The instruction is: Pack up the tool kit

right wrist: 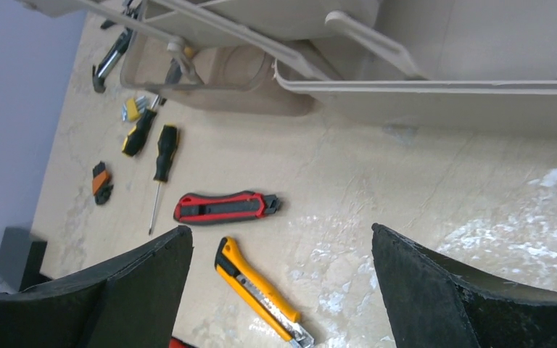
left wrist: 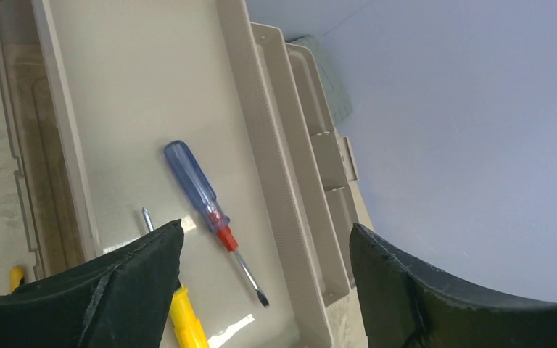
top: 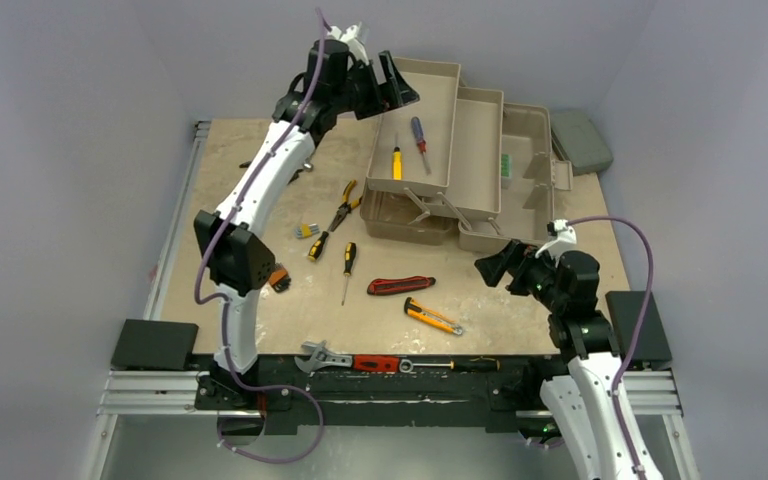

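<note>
The beige toolbox (top: pixel 520 170) stands open at the back right with its trays folded out. The left tray (top: pixel 438 120) holds a blue-handled screwdriver (top: pixel 419 137) and a yellow-handled one (top: pixel 396 162); both show in the left wrist view, blue (left wrist: pixel 199 192) and yellow (left wrist: pixel 185 319). My left gripper (top: pixel 392 88) is open and empty above that tray. My right gripper (top: pixel 495 268) is open and empty, low over the table in front of the box. On the table lie a yellow utility knife (right wrist: pixel 261 290), a red-black utility knife (right wrist: pixel 225 206), a black-yellow screwdriver (right wrist: pixel 161 163) and pliers (top: pixel 340 212).
A small grey case (top: pixel 582 140) lies beside the toolbox at the right. A wrench (top: pixel 322 356) and a red-handled tool (top: pixel 400 364) lie along the black front rail. A small orange-black piece (right wrist: pixel 101 181) and a small yellow bit holder (top: pixel 307 231) lie at the left.
</note>
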`<action>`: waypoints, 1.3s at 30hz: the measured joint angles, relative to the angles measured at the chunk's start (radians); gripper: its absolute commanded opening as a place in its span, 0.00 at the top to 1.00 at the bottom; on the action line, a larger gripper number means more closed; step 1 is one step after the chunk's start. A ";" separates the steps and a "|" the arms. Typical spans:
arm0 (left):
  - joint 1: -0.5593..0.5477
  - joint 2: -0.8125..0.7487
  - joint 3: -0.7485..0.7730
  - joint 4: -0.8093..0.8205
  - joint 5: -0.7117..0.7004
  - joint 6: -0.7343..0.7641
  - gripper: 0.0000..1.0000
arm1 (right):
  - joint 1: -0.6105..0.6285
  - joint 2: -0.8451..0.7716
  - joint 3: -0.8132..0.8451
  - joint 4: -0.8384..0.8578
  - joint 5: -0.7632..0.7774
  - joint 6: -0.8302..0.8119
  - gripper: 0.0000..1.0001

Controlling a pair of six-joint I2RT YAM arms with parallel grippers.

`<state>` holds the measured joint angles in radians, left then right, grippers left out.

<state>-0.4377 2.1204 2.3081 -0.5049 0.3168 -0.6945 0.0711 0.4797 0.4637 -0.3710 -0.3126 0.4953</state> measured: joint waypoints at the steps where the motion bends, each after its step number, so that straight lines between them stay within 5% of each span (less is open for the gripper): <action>1: 0.000 -0.026 -0.017 -0.001 0.000 0.005 0.18 | 0.000 0.019 0.000 0.006 -0.023 -0.003 0.08; 9: 0.000 -0.368 -0.238 -0.024 -0.005 0.057 0.04 | 0.039 0.191 0.035 0.076 -0.155 -0.059 0.08; 17: 0.000 -0.728 -0.632 -0.048 -0.082 0.120 0.02 | 0.238 0.297 0.071 0.097 -0.140 -0.132 0.10; 26: 0.000 -1.032 -1.214 0.007 -0.182 0.079 0.01 | 0.663 0.602 0.133 0.072 0.118 -0.166 0.09; 39: 0.000 -1.397 -1.720 0.059 -0.311 0.103 0.00 | 0.907 0.892 0.234 0.026 0.430 -0.142 0.11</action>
<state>-0.4381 0.7238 0.5884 -0.4458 0.0059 -0.5911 0.9779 1.3716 0.6979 -0.3454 0.1173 0.3538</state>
